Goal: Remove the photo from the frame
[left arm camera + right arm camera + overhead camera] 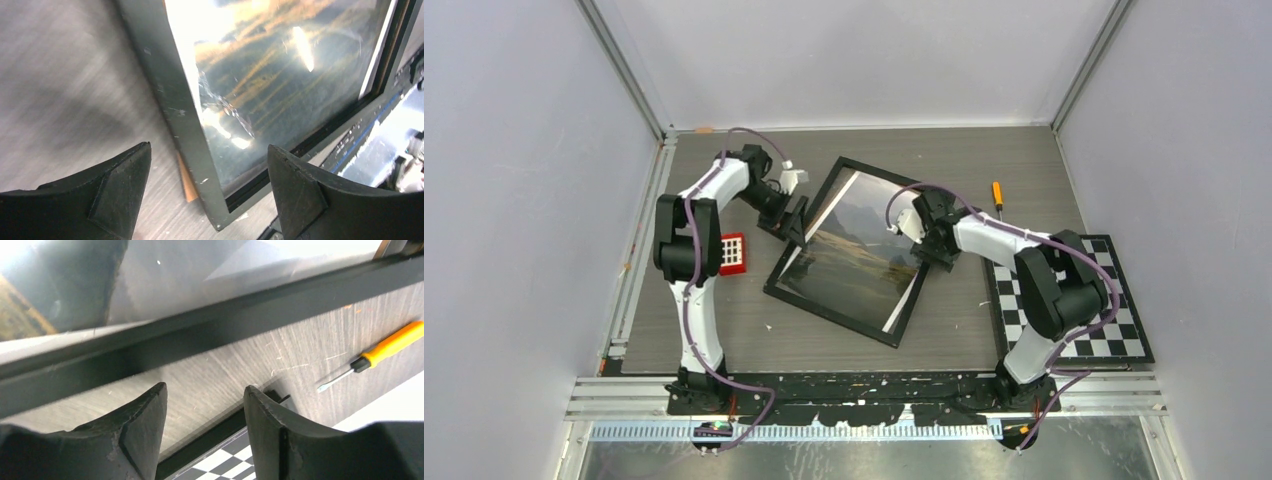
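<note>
The frame (pixel 824 315) with a thin black rim lies face up, turned at an angle, in the middle of the table. The photo (pixel 859 250) of mountains and hills sits inside it under glare. My left gripper (pixel 792 225) is open at the frame's left edge. In the left wrist view (pixel 209 175) its jaws straddle a corner of the frame's rim (pixel 175 100) without touching it. The photo (pixel 270 75) shows there, and a brown strip (pixel 187 180) sticks out under the rim. My right gripper (pixel 936 252) is open and empty beside the frame's right edge (pixel 200 335), above bare table (pixel 205 405).
A black-and-white checkerboard (pixel 1114 300) lies at the right, and its corner shows under the right fingers (pixel 230 465). An orange-handled screwdriver (pixel 997 192) lies behind the right arm; it also shows in the right wrist view (pixel 385 350). A small red grid block (pixel 732 253) sits left of the frame.
</note>
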